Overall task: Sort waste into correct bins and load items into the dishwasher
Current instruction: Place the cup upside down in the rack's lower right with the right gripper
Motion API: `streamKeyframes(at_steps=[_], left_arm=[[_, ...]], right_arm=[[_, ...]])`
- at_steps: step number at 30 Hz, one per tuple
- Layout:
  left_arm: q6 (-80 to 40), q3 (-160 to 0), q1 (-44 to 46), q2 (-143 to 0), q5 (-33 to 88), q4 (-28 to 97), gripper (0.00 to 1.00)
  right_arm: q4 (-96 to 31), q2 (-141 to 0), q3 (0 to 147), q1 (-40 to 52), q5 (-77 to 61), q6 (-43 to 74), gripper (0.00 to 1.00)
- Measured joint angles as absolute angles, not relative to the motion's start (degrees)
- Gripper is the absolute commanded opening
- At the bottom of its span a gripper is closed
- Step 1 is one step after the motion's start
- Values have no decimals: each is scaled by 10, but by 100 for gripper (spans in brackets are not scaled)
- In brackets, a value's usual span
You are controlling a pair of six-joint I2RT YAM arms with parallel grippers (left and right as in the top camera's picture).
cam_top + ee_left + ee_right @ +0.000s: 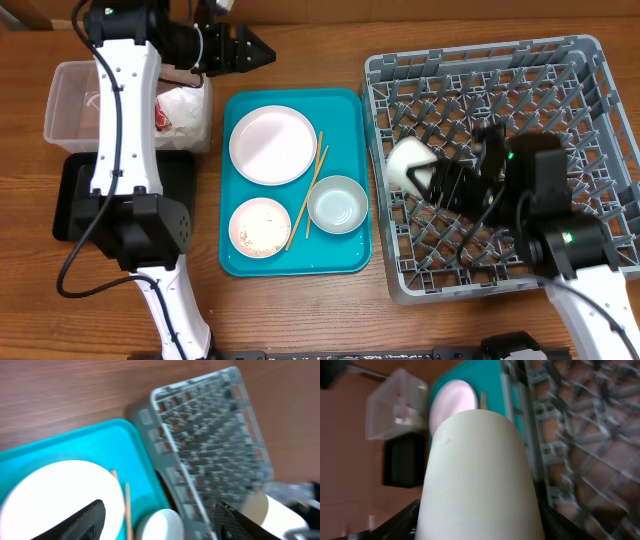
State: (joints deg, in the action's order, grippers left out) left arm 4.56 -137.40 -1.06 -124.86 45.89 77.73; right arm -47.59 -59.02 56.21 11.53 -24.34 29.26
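**A:** What crowds the right gripper (443,184)?

**B:** The large square grey plastic dish rack (560,90) — its upright pegs stand all round it. Just left of the rack lies the teal serving tray (347,110). It carries a larger round pale plate (272,145), a smaller plate (260,227) flecked with rice grains (262,232), a pale bowl (337,204) and two thin wooden chopsticks (304,205).

**A:** And the white cup (408,163)?

**B:** Over the rack's left part, clamped between the right gripper's fingers. Whether it touches the pegs I cannot tell.

**A:** The left gripper (262,50)?

**B:** Over the table just beyond the tray's far edge, jaws spread wide, nothing held. By that arm sit the clear rectangular plastic tub (70,95) — a crumpled white paper napkin (185,103) inside — and the shallow black rectangular tray (72,200).
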Motion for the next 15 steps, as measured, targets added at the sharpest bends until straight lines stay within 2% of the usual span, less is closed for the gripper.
streamKeyframes(at_steps=[4,9,15], left_arm=[[35,-1398,18,-1249,364,780,73],[29,-1400,55,-1249,259,787,73],[29,-1400,87,-1249,175,790,74]], right_arm=[[-591,-582,570,189,-140,348,58],[-677,-601,572,279,-74,430,58],[-734,-628,572,326,-35,505,58]])
